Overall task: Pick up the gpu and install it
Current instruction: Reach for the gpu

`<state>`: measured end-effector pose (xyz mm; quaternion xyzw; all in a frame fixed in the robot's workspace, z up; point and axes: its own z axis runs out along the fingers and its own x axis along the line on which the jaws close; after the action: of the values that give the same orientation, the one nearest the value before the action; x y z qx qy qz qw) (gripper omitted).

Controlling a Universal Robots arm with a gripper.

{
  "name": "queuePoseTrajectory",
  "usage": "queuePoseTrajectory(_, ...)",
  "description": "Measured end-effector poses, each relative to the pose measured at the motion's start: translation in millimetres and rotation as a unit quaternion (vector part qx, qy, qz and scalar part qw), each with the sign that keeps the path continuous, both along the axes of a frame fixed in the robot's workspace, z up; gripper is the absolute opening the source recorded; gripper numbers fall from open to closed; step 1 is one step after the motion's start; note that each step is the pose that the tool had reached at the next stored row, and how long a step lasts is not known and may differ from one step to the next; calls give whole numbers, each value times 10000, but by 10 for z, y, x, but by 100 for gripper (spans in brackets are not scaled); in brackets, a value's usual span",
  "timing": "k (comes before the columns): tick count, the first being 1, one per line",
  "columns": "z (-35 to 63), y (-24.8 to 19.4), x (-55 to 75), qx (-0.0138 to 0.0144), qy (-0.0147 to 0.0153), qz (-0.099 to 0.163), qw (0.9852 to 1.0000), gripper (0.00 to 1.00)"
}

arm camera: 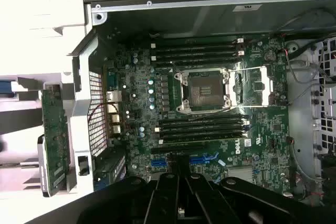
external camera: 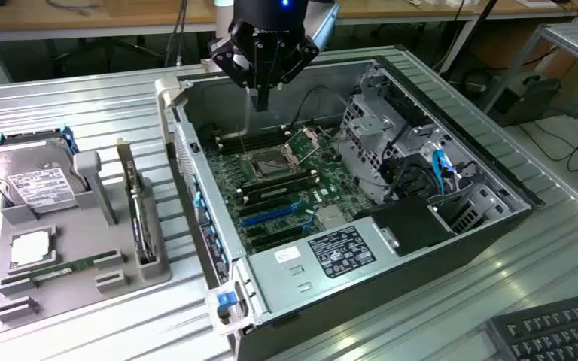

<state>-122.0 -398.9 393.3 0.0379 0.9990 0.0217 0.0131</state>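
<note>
Above the open case in the exterior view, the gripper is hanging with jaws pinched together, empty, and the gpu is standing on edge in the tray at the case's nine o'clock. In the wrist view, the gpu is sitting beside the case.

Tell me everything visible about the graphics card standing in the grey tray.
The gpu is a thin, flat, rectangular circuit card. It looks dark from the side and greenish on its face in the wrist view. It stands upright on its long edge in a slot of the grey plastic holder tray, between the silver hard drive and the open black computer case. Only the tray seems to touch it. The gripper hangs over the case, apart from it.
</note>
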Motion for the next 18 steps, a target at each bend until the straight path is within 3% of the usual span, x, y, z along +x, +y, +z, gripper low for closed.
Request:
queuePoseTrajectory(10,1,-14,-17,-1,0,-1,10000,13)
queuePoseTrajectory(13,0,-71,-160,0,0,0,10000,13)
queuePoseTrajectory(17,0,-108,-341,-2,0,1,10000,13)
queuePoseTrajectory(18,-3,-119,-437,-6,0,-1,10000,13)
